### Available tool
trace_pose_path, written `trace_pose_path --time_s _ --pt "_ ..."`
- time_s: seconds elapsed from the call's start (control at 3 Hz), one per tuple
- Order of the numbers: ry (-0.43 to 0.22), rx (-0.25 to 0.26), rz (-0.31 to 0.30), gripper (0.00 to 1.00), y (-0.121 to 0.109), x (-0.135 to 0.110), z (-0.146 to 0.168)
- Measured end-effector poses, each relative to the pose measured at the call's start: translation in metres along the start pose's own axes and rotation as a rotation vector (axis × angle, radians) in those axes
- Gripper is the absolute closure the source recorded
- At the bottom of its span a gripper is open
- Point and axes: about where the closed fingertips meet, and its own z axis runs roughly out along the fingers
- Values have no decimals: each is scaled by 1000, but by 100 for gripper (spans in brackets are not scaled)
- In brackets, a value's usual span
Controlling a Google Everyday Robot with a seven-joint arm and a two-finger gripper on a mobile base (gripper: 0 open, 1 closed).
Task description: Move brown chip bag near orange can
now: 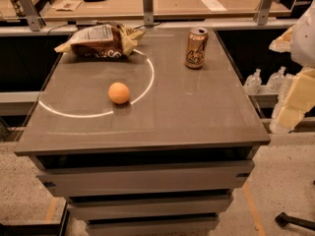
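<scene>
grey table (197, 127) up front | orange fruit (119, 93) mid-left | brown chip bag (98, 41) back-left | orange can (196, 47) upright back-right, well apart | gripper (295, 100) beside table's right, open/closed can't tell

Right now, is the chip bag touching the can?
Apart: camera view shows table between the brown chip bag and the orange can; the gripper hangs beyond the table's right edge.

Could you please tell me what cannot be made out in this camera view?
The gripper, camera view: at the right edge beside the table, cut off by the frame.
The brown chip bag, far left corner: lettering too small to read.
The orange can, far right: markings too small; its back faces away.
</scene>
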Motion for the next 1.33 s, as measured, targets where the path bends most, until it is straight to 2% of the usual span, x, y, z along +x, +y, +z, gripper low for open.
trace_pose_path --time_s 0.33,0.67,1.0,1.33 --pt "0 0 0 0 0 0 0" --pt "-54 47 11 0 -1 -1 0" --pt "-174 96 12 0 15 2 13" --pt "-278 180 -4 0 26 2 25"
